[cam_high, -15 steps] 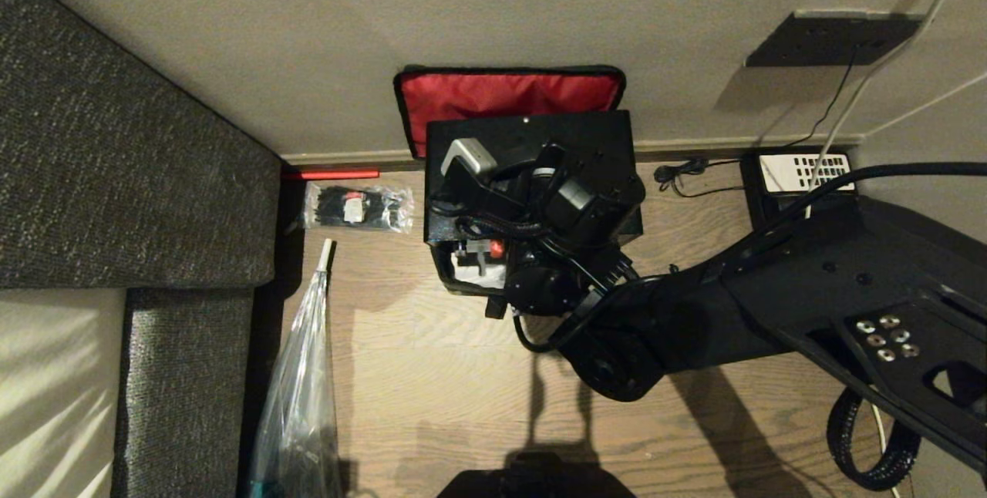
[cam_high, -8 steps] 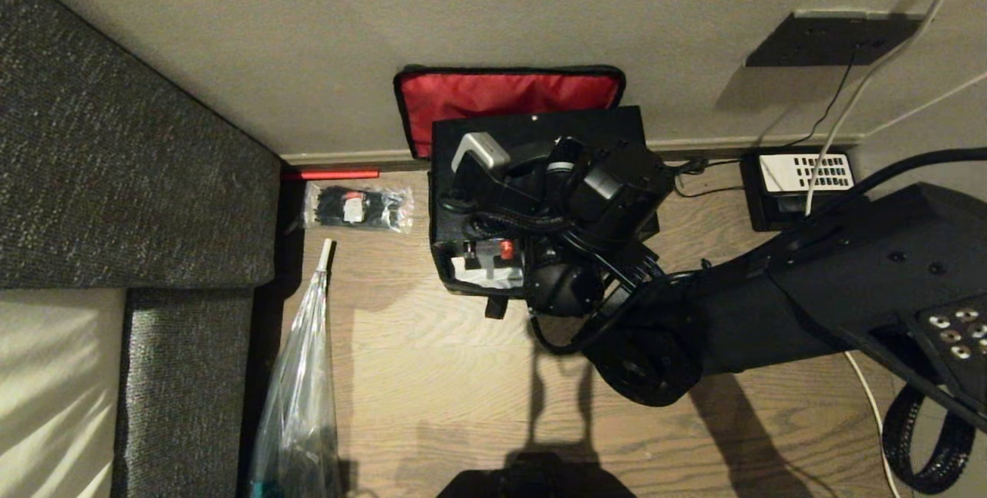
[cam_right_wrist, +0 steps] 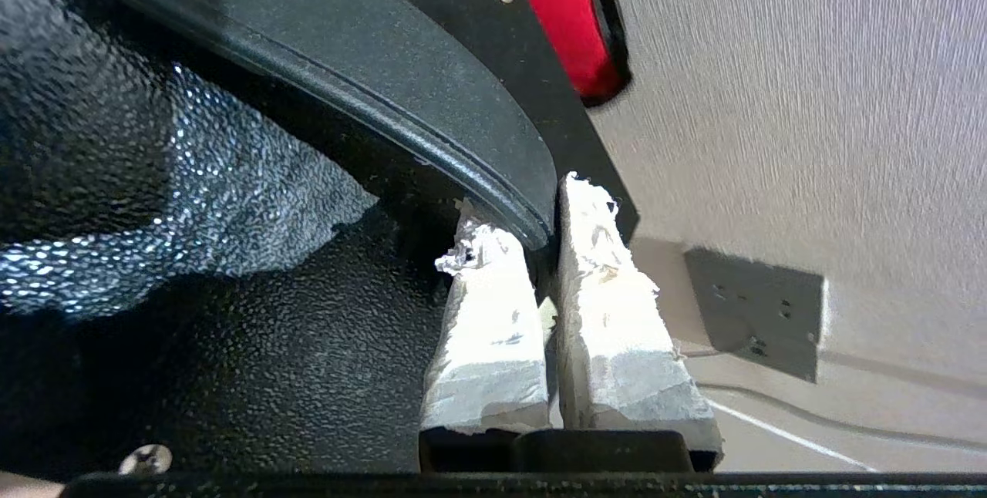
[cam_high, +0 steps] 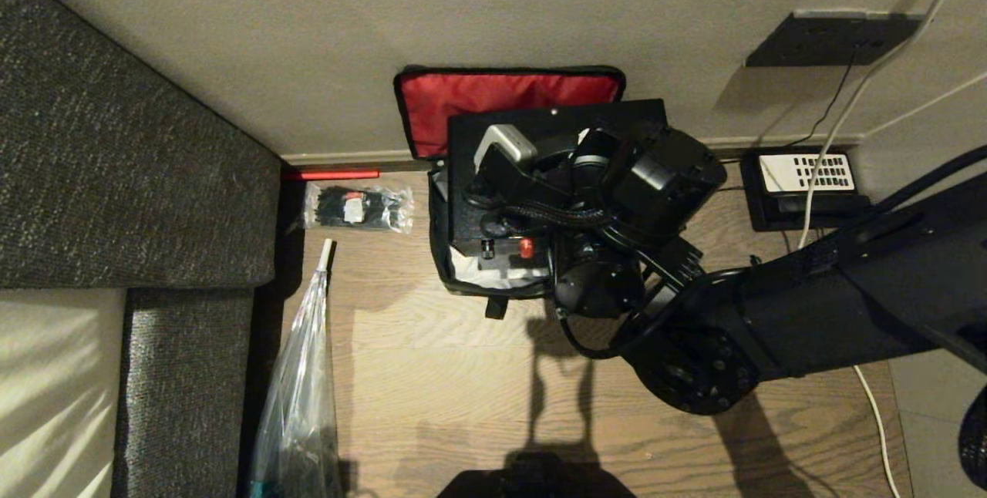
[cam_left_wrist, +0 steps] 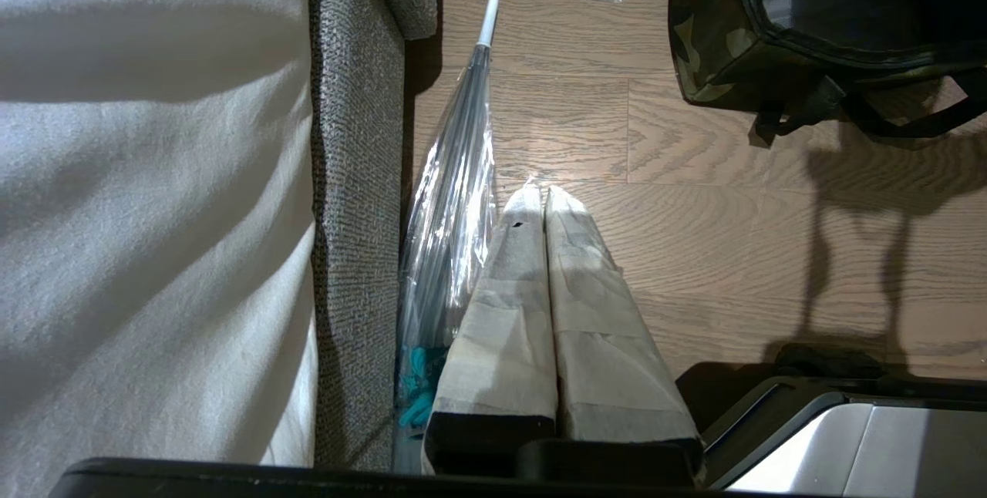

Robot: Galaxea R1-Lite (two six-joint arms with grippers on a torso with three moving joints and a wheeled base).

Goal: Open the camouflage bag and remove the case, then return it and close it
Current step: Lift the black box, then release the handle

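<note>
Overhead, from the head view, the boxy soft camouflage bag (cam_high: 463, 282) stands on the wood-plank floor (cam_high: 432, 375) against the pale wall (cam_high: 385, 20), its red-lined lid flap (cam_high: 505, 101) thrown back up the wall. The flat black rectangular hard case (cam_high: 555, 124) hangs tilted over the bag's open mouth, its small red latch (cam_high: 526, 248) facing the robot; the black right arm (cam_high: 771, 321) covers most of it. A clear packet of black cable ties (cam_high: 358, 208) lies just beside the bag, a long clear folded umbrella (cam_high: 297, 405) near the grey woven sofa (cam_high: 131, 159). A black telephone with a white keypad (cam_high: 806, 174) sits by the wall on the other side, with cables and a dark wall socket plate (cam_high: 833, 39) above it. Open floor lies in front of the bag.

In the left wrist view, the left gripper (cam_left_wrist: 537, 193) hangs parked over the floor, its taped fingers pressed together with nothing between them. The umbrella lies just beside it along the sofa's edge, and the camouflage bag's corner with its black strap (cam_left_wrist: 887, 120) shows well apart.

In the right wrist view, the right gripper (cam_right_wrist: 537, 213) is clamped tight on the case's curved black handle (cam_right_wrist: 385, 74), one taped finger (cam_right_wrist: 486, 313) on each side. The case's pebbled black face fills the near side; the wall and socket plate stand beyond.
</note>
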